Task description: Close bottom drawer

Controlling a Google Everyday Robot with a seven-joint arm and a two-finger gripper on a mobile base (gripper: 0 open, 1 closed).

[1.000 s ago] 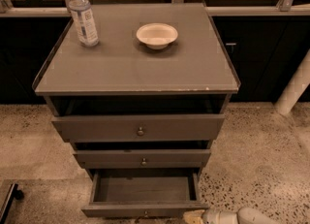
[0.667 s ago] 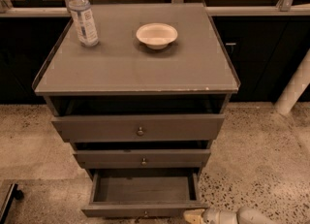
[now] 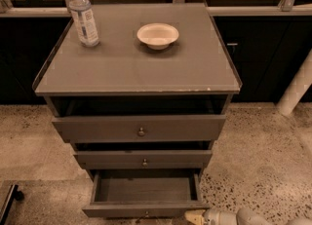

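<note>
From the one camera I see the bottom drawer point(image 3: 145, 190) pulled out at the foot of the table point(image 3: 136, 73). My claw point(image 3: 196, 216) sits low, just beside the drawer front's right corner. I cannot tell whether it is apart or together. A bottle point(image 3: 83, 17) and a bowl point(image 3: 157, 35) stand on top.

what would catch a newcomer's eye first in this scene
The bottom drawer stands pulled well out at the foot of the grey-brown cabinet. The gripper lies low at the picture's bottom edge, just by the right corner of that drawer's front. On the cabinet's top stand a white bowl towards the back middle and a water bottle at the back left corner.
</note>
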